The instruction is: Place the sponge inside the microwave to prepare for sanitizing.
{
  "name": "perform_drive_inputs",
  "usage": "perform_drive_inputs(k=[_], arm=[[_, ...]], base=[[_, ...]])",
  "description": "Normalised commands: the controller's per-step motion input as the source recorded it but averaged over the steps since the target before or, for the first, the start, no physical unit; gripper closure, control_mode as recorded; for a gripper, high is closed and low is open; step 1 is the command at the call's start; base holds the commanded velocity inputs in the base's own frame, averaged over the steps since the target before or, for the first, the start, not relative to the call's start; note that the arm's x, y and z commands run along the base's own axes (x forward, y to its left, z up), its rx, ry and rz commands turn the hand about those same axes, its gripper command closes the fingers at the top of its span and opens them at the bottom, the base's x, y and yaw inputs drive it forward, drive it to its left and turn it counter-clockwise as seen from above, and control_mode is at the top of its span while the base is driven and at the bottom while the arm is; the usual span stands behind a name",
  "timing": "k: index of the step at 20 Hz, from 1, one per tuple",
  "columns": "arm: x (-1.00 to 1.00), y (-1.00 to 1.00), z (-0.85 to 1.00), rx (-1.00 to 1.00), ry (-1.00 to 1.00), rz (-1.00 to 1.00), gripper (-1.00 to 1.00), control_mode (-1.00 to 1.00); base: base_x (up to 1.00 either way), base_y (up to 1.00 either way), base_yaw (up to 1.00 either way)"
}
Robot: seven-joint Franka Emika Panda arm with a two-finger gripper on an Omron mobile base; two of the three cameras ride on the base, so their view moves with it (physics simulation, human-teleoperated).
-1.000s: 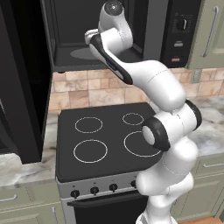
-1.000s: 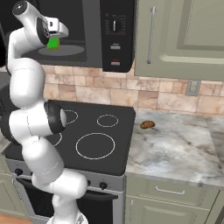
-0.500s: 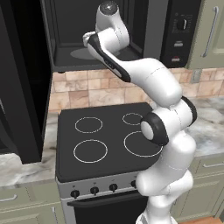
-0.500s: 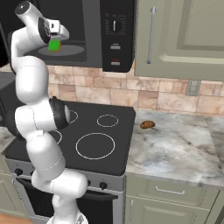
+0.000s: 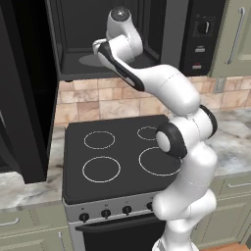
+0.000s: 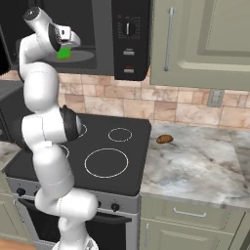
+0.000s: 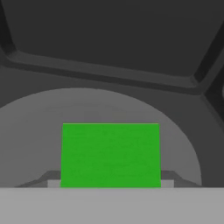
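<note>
Hand view: sponge (image 7: 110,155) at tool

You are seeing the gripper (image 6: 65,48) reaching into the open microwave (image 6: 105,39), carrying the green sponge (image 6: 63,53) just above the round plate (image 6: 78,56); finger contact is probably hidden. A small brown object (image 6: 165,139) is lying on the marble counter (image 6: 205,168).

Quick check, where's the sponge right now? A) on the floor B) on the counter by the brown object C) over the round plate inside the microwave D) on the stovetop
C: the green sponge sits over the grey round plate inside the microwave, at the pincer.
</note>
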Motion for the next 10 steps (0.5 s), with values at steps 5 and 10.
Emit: perform_drive_inputs(k=[5, 10], arm=[[0.38, 0.01, -0.09, 0.0, 0.0, 0.0, 1.0, -1.0], [0.3, 0.03, -0.13, 0.0, 0.0, 0.0, 1.0, -1.0]], base=[[0.0, 0.0, 0.0], [0.0, 0.0, 0.0]])
